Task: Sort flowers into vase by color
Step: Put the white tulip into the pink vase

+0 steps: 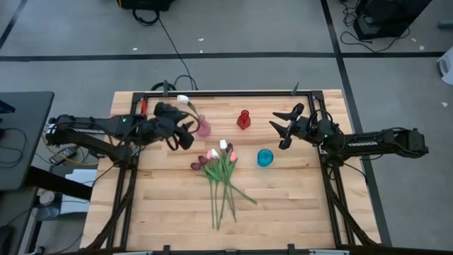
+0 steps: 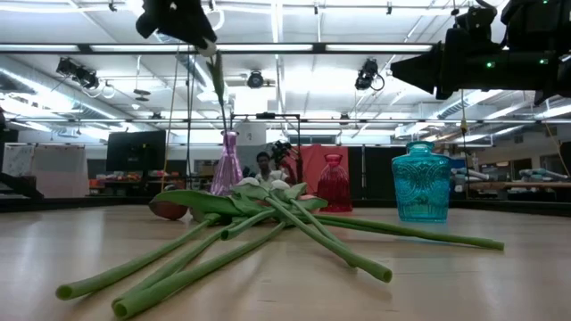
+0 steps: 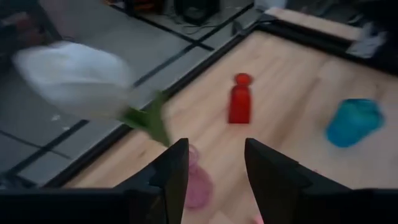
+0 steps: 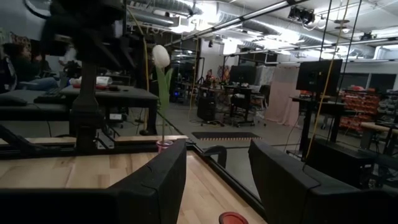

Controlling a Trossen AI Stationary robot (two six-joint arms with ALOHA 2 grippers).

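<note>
White tulip going into the pink vase.
Left gripper (image 1: 185, 134), fingers parted, hangs beside the white tulip (image 1: 183, 99) standing in the pink vase (image 1: 204, 128); next pick lies in the bunch (image 1: 221, 170) at five o'clock. Right gripper (image 1: 286, 127) waits, spread.

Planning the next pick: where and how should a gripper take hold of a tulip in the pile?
Probably by the bare lower stem, coming straight down from above. The tulips lie flat on the table, heads bunched together toward the vases, while the stem ends fan apart, leaving room for the fingers.
</note>
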